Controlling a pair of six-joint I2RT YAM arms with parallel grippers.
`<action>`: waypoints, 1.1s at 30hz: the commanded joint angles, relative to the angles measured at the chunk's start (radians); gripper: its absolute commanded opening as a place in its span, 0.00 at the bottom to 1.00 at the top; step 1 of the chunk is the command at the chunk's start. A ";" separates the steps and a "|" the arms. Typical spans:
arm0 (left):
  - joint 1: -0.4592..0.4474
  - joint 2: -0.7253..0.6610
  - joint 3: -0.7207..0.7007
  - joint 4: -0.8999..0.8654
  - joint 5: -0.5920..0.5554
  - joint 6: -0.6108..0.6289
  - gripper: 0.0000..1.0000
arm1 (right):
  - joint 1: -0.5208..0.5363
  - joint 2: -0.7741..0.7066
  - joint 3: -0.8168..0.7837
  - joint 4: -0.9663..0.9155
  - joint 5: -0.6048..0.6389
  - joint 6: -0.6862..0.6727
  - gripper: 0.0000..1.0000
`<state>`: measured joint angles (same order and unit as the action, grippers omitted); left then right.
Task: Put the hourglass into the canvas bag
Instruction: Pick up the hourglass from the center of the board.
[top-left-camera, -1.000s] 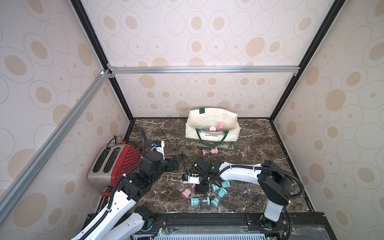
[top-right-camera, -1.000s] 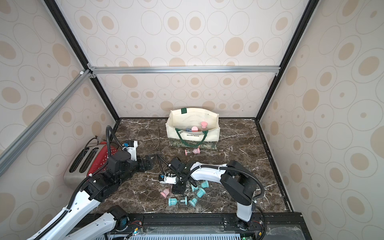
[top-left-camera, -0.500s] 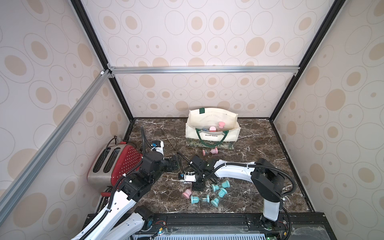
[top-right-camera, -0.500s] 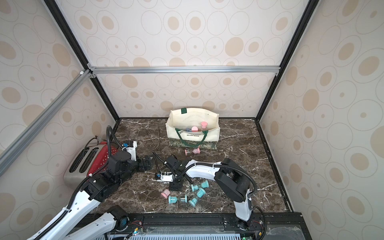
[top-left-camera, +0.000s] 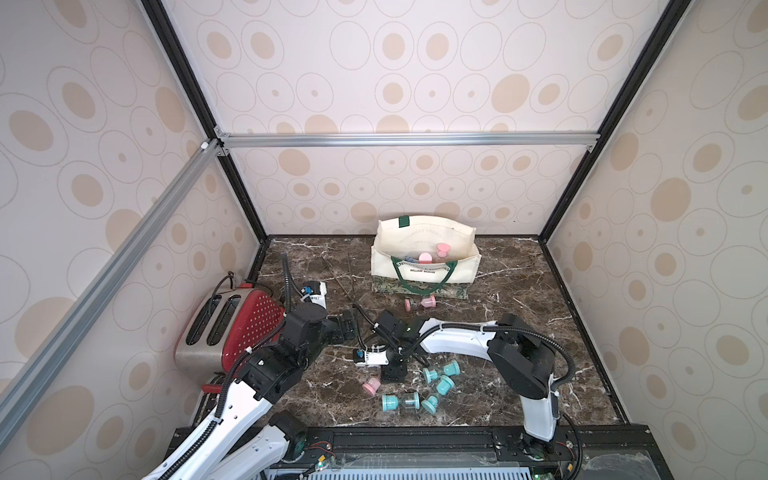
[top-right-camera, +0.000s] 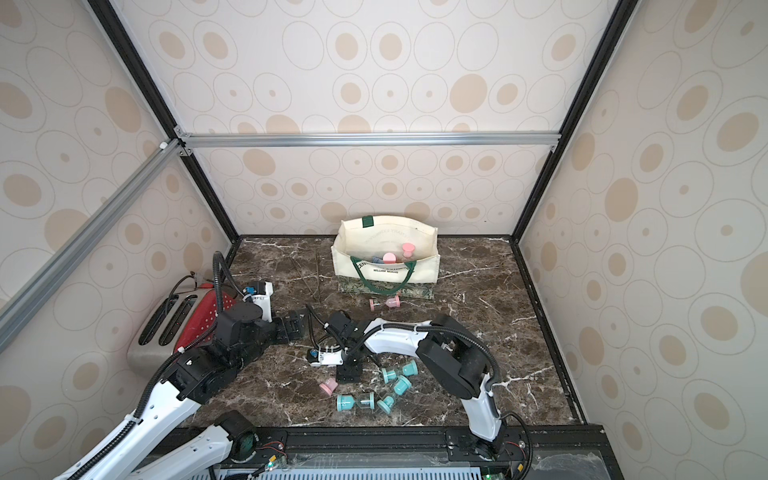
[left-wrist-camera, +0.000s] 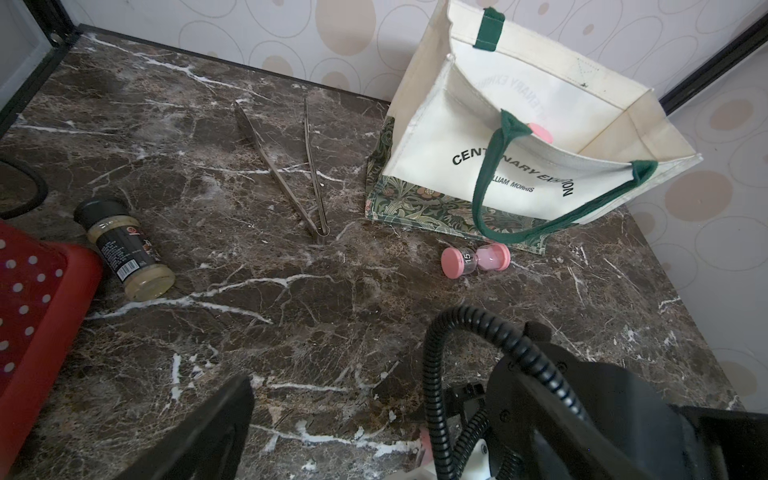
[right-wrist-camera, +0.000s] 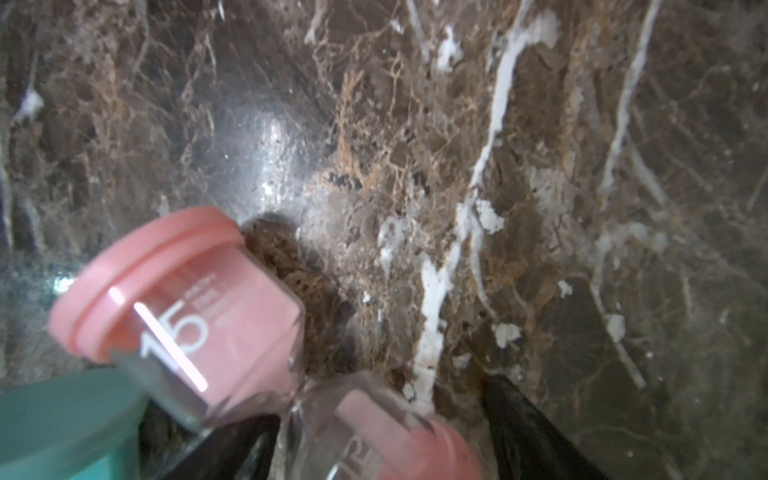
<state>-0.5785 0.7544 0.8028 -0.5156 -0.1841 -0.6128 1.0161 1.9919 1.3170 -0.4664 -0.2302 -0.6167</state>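
- Pink-capped glass hourglass (right-wrist-camera: 232, 316), marked 15, lies on its side on the dark brown marble surface (top-left-camera: 519, 299), close to the front edge and a little left of its middle, not yet in the bag.
- The right hand (right-wrist-camera: 374, 407) points down over it, with black fingers (right-wrist-camera: 536, 432) on either side of one end bulb. Whether they press the glass or only straddle it cannot be told.
- The left hand (top-left-camera: 349, 326) hovers near the right arm, spread wide and holding nothing.
- The cream canvas bag with dark green handles (top-left-camera: 461, 270) stands open at the middle of the far edge, well apart from the grasp, with pink hourglasses inside.
- Slip risk: the bulb is smooth, curved glass, so an off-centre pinch could let the hourglass swivel or drop on lifting.
- A teal hourglass cap (right-wrist-camera: 62, 424) sits just beside the pink one. A lift may drag it, and the loose teal hourglasses (top-left-camera: 436, 378) nearby could roll toward the front edge.
- The arms are close, so a quick rise of the right one could clip the left hand.
- At the bag, a handle droops over the front wall and a second pink hourglass (top-left-camera: 420, 303) lies just before it. A low approach could snag the handle or fold the soft wall, and a high drop might crack glass on glass.
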 joint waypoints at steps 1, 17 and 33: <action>0.005 -0.007 0.035 -0.011 -0.018 0.006 0.97 | 0.005 0.043 0.022 -0.040 -0.030 -0.035 0.76; 0.005 0.011 0.043 0.002 -0.015 0.007 0.98 | -0.018 0.027 -0.009 -0.049 0.019 -0.018 0.53; 0.006 0.012 0.059 0.022 -0.025 0.013 0.98 | -0.037 -0.023 -0.030 -0.015 0.020 0.031 0.37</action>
<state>-0.5785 0.7643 0.8089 -0.5095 -0.1902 -0.6125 0.9920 1.9942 1.3178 -0.4488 -0.2245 -0.5964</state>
